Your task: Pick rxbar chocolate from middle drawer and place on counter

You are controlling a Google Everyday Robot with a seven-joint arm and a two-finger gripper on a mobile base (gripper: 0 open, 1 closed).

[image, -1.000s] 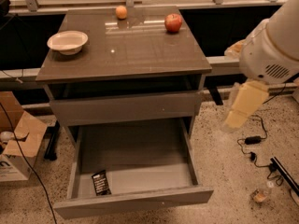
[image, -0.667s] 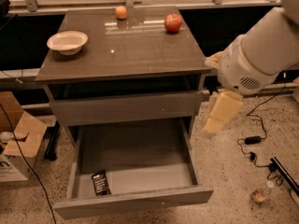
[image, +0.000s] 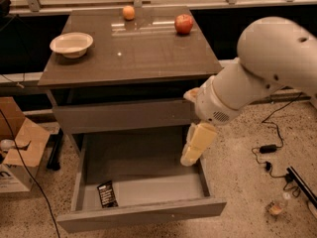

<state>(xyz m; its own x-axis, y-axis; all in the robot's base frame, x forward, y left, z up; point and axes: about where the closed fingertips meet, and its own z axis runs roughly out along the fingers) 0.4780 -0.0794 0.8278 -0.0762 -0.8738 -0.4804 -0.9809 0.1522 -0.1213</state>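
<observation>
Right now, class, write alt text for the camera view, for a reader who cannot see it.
A robot arm's claw hangs over the right side of the open middle drawer, where a black rxbar chocolate lies at the front left. Above, the counter holds a bowl, an apple and an orange.

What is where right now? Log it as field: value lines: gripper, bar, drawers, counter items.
gripper: hanging over the right side of the middle drawer, close to its right wall
rxbar chocolate: lying flat in the drawer's front-left corner, apart from the gripper
middle drawer: pulled open; only the bar visible inside
upper drawer: closed
counter: carries a white bowl at left, an orange at back centre, a red apple at back right
task status: bar not yet grasped
</observation>
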